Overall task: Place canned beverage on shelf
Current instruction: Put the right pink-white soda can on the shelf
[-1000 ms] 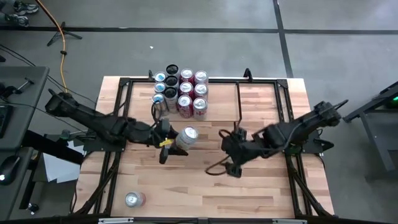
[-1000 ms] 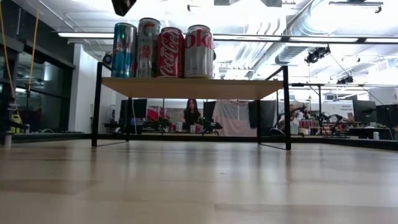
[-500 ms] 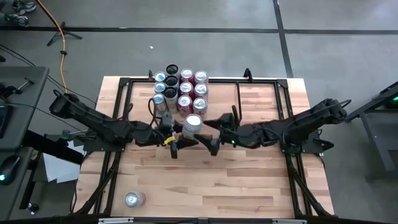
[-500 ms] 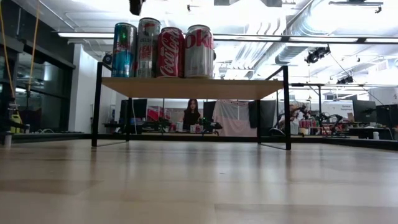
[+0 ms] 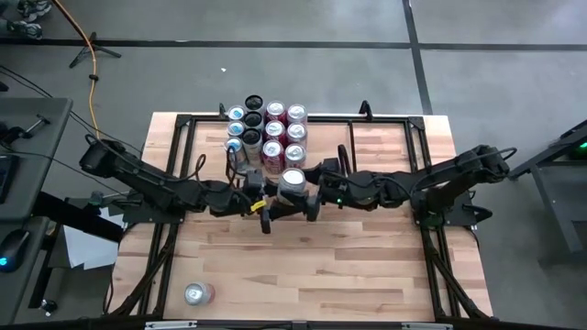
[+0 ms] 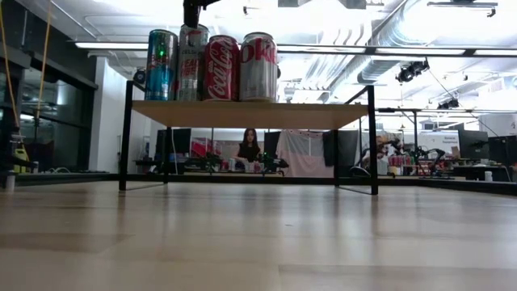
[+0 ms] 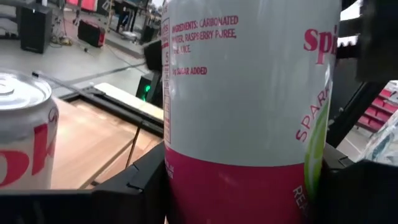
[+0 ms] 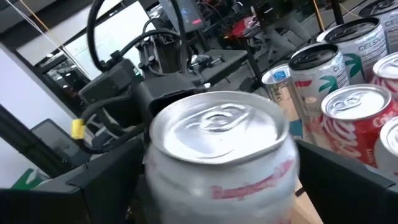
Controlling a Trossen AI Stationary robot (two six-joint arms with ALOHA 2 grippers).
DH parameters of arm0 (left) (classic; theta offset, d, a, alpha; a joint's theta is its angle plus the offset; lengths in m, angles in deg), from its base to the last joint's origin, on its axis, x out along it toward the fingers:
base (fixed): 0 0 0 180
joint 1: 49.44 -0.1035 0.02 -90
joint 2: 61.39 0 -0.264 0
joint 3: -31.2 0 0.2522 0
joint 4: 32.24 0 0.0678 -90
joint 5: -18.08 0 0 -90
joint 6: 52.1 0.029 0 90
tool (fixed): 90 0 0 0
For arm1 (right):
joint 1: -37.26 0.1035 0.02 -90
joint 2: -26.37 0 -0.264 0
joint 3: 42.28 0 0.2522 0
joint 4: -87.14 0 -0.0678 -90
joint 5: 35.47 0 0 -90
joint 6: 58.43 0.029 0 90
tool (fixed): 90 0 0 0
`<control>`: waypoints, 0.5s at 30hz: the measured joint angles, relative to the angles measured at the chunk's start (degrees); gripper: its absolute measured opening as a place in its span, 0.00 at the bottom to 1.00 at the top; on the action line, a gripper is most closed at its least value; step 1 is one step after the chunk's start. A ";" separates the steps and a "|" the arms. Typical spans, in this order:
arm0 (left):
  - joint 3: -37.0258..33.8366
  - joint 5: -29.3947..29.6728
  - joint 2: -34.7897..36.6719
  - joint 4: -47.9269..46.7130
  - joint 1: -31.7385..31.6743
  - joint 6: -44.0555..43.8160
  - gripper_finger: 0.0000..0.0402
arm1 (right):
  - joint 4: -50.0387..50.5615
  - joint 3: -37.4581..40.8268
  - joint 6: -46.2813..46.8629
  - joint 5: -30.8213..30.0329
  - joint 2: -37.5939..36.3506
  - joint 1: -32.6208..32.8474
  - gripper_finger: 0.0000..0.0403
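Note:
A white canned beverage (image 5: 292, 181) with a pink lower band (image 7: 249, 186) stands upright in the air, just on the near side of the cans (image 5: 268, 133) grouped on the shelf (image 5: 330, 137). My left gripper (image 5: 275, 194) is shut on it from the table's left. My right gripper (image 5: 307, 191) reaches in level from the right, open, with one finger on each side of the can's upper part (image 8: 217, 130). In the low view the shelf (image 6: 250, 114) carries several upright cans (image 6: 214, 66) at its left end. My left gripper pinches the can's round wall (image 7: 177, 168) between its two fingers (image 7: 143, 183), low on the can where the pink band begins. The fingers come in level from the table's left. The can stands upright in the hold, lifted clear of the table. My right gripper's fingers (image 8: 93, 180) flank the can near its top rim; whether they touch it I cannot tell.
One more can (image 5: 197, 293) lies on the tabletop near the front left corner. The shelf's right part, right of the cans, is bare wood (image 6: 323, 114). Black frame rods (image 5: 353, 147) cross the table's far half. A person sits in the room beyond the table (image 6: 249, 144).
My right gripper has swung toward the table's left and turned from pointing down to level, so its open fingers now stand around the can. My left gripper has carried the can a little to the right and toward the shelf, and the can has gone from tilted to upright.

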 joint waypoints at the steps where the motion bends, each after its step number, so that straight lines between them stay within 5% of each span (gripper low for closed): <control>1: 0.00 0.00 -0.26 0.91 -0.04 0.38 0.49 | -0.02 0.00 -0.05 0.03 0.00 -0.07 0.97; 7: 0.00 -0.05 -0.39 1.86 -1.00 1.41 0.49 | 0.18 0.00 -0.13 0.39 0.00 -0.70 0.93; 12: 0.00 -1.64 -0.39 1.91 -1.64 0.98 0.49 | 0.20 0.00 0.31 -0.61 0.00 -0.83 0.73; 15: 0.00 -2.83 -0.32 1.55 -1.66 0.32 0.59 | 0.58 0.00 0.16 -0.78 -0.26 -0.80 0.69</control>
